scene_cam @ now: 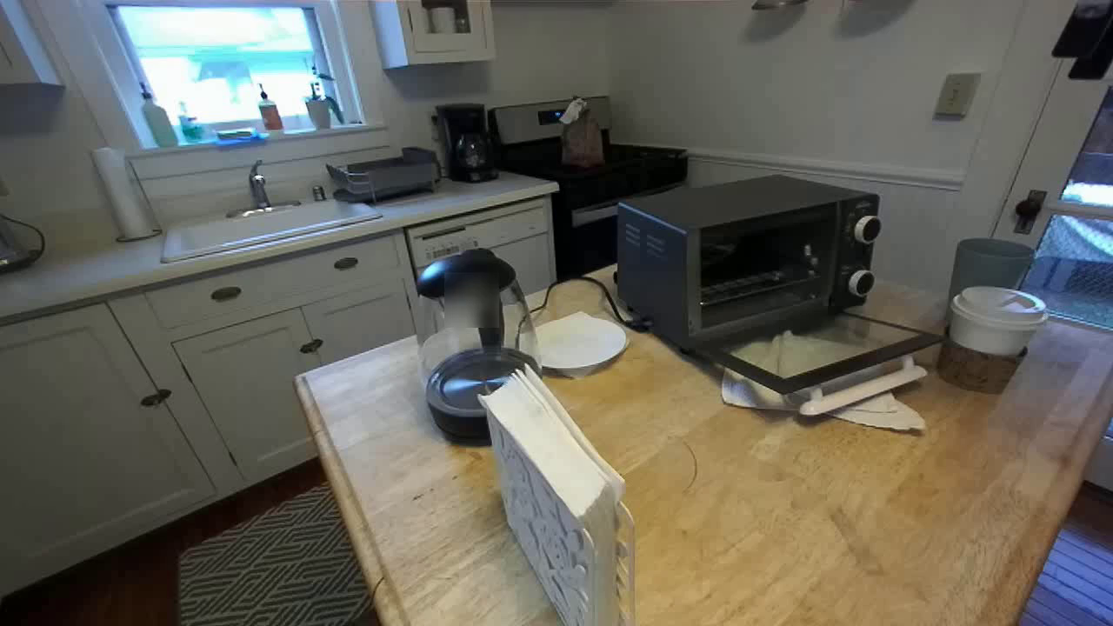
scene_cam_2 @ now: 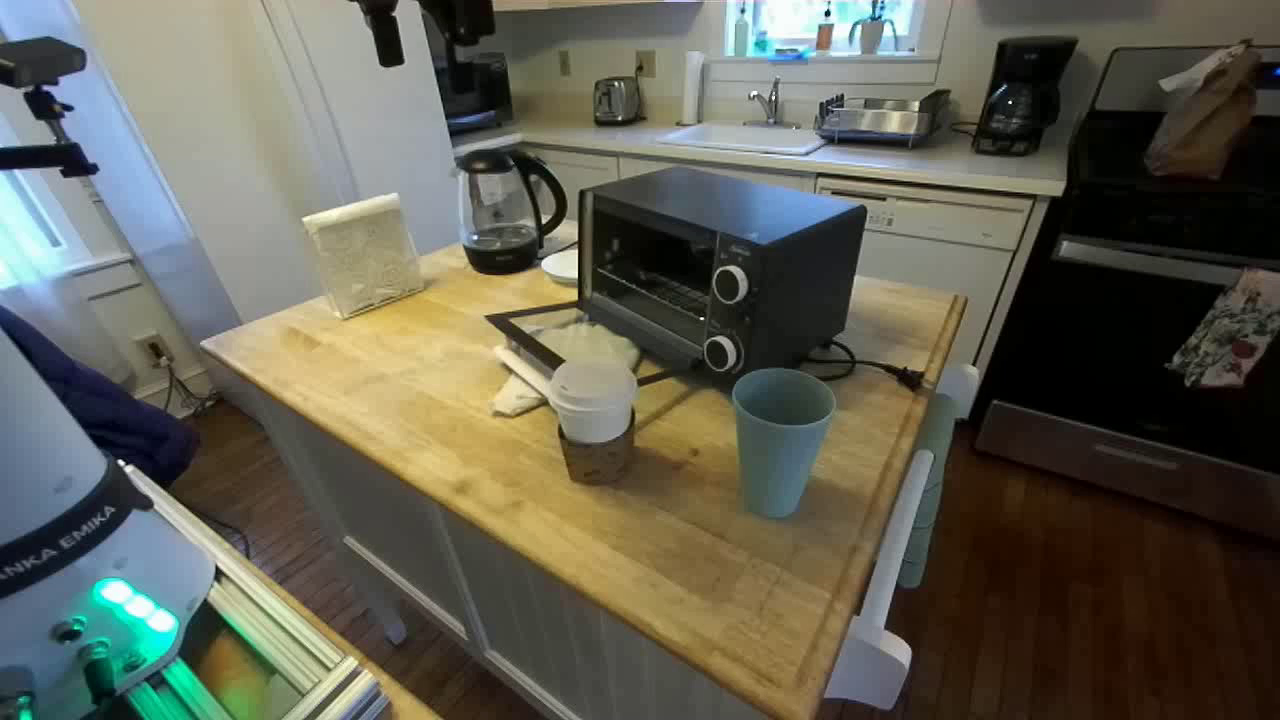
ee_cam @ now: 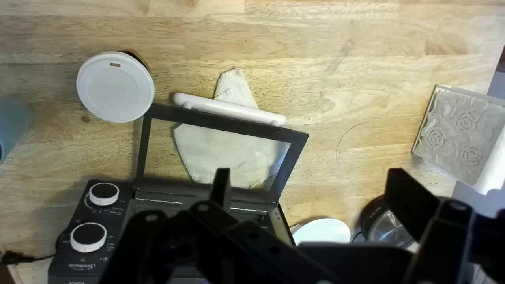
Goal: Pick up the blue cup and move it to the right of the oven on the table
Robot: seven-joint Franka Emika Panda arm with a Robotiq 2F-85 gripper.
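Note:
The pale blue cup (scene_cam_2: pixel 780 450) stands upright on the wooden table (scene_cam_2: pixel 480 430), beside the oven's control-panel end. In an exterior view the blue cup (scene_cam: pixel 991 256) is partly hidden behind a white-lidded cup. In the wrist view only part of the blue cup (ee_cam: pixel 14 122) shows at the left edge. The dark oven (scene_cam_2: pixel 790 250) has its glass door lowered; it also shows in an exterior view (scene_cam: pixel 656 269) and the wrist view (ee_cam: pixel 92 221). My gripper (ee_cam: pixel 310 173) is open and empty, above the table. Its fingers (scene_cam_2: pixel 425 50) hang at the top of an exterior view.
A white-lidded cup with a brown sleeve (scene_cam_2: pixel 597 425) stands near the oven door and blue cup. A glass kettle (scene_cam_2: pixel 503 220), a white plate (scene_cam: pixel 581 342) and a napkin holder (scene_cam_2: pixel 365 255) are on the table. A cloth (scene_cam: pixel 874 413) lies under the door.

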